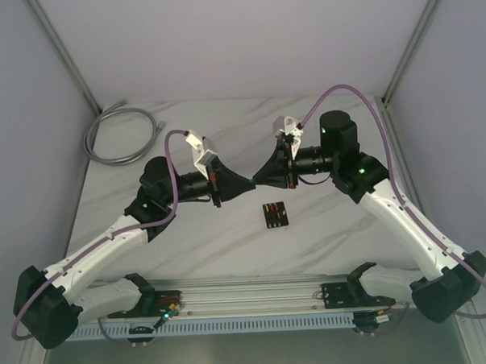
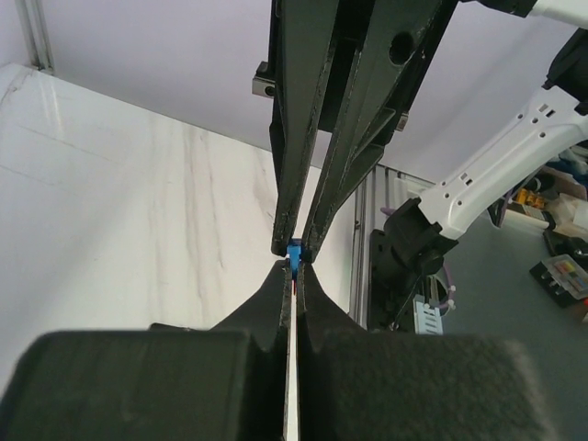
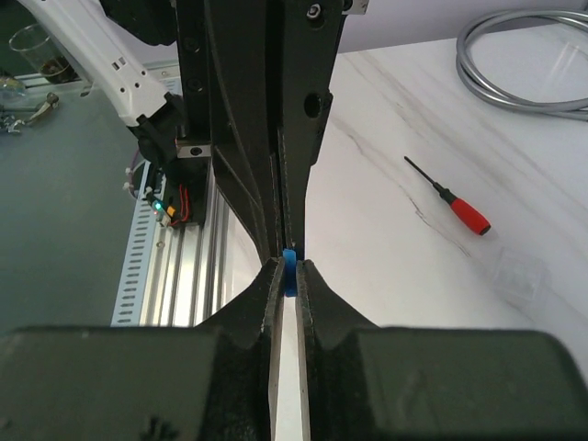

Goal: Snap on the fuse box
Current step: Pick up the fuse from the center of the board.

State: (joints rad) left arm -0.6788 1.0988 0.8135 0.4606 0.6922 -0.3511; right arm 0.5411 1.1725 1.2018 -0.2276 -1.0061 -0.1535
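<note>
Currently, left gripper point(image 2: 294, 276) and right gripper point(image 3: 290, 277), tips meeting near the fuse box point(image 1: 274, 215), both clamp one blue part point(image 2: 295, 250)

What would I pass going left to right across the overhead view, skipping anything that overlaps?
Grey cable → fuse box → right arm's base.

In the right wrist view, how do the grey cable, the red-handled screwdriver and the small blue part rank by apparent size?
1. grey cable, though the frame cuts it.
2. red-handled screwdriver.
3. blue part, smallest although nearest the camera.
</note>
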